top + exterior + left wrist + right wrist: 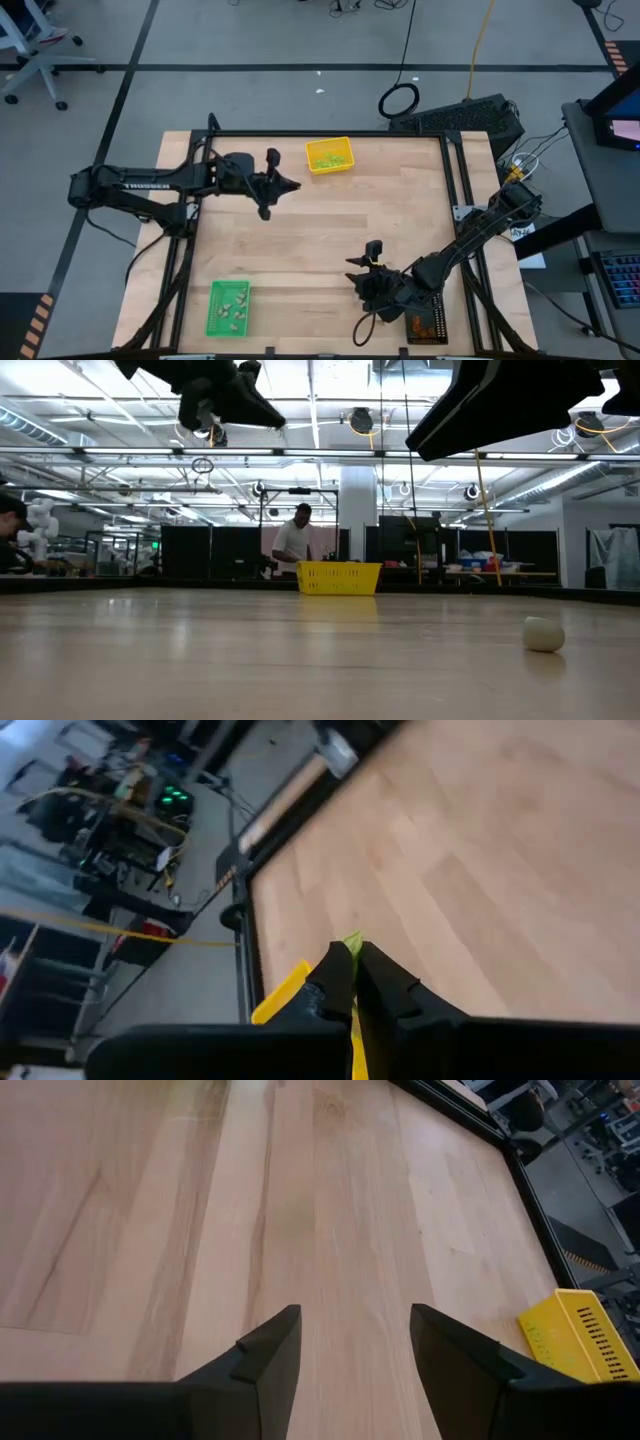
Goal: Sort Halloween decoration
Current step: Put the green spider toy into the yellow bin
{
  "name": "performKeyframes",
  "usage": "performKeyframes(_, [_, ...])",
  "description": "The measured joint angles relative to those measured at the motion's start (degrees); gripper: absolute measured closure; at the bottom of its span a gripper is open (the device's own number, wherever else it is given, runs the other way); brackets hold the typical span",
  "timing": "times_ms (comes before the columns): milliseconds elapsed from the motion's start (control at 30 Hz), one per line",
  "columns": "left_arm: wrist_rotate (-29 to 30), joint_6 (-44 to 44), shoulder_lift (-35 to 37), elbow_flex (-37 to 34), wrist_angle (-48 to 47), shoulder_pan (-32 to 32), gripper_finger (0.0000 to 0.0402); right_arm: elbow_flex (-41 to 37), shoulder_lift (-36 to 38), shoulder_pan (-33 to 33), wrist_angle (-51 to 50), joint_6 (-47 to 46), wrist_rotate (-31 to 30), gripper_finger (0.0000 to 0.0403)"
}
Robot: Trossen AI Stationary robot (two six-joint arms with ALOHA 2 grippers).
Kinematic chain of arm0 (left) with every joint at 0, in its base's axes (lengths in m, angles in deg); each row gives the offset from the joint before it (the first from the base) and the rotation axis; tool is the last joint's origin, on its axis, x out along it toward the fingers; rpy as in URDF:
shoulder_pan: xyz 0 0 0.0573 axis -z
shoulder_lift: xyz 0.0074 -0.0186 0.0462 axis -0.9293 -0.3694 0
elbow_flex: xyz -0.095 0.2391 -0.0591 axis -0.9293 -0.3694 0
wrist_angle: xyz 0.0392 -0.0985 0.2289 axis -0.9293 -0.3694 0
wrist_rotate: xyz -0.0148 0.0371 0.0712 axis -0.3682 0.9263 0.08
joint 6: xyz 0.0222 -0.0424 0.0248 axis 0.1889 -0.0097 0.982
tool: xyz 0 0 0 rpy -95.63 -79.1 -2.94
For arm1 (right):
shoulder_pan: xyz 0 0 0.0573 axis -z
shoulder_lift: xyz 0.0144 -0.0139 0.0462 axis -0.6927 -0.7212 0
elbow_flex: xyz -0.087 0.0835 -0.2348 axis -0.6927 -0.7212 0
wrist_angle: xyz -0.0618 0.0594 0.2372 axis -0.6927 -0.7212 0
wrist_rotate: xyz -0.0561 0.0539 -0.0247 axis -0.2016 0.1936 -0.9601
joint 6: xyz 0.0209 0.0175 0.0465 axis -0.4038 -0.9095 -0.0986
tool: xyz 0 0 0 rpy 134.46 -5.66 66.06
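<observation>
A light green piece [353, 942] is pinched between the closed fingers of the left gripper [290, 186], held above the tabletop near the far edge, just short of the yellow tray [329, 155]. A carry appears to be in hand; next, the piece must be brought over that tray and released. The right gripper [365, 278] is held open over the front half of the table, just right of the middle, nothing between its fingers.
</observation>
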Motion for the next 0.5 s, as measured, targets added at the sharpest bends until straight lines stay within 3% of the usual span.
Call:
performKeyframes(267, [0.0, -17.0, -3.1, 0.0, 9.9, -1.5, 0.0402, 0.0, 0.0, 0.0, -0.1, 0.3, 0.1, 0.0229])
performKeyframes(500, [3.7, -31.6, -11.7, 0.0, 21.0, -6.0, 0.0401, 0.0, 0.0, -0.2, -0.3, -0.4, 0.2, 0.0229])
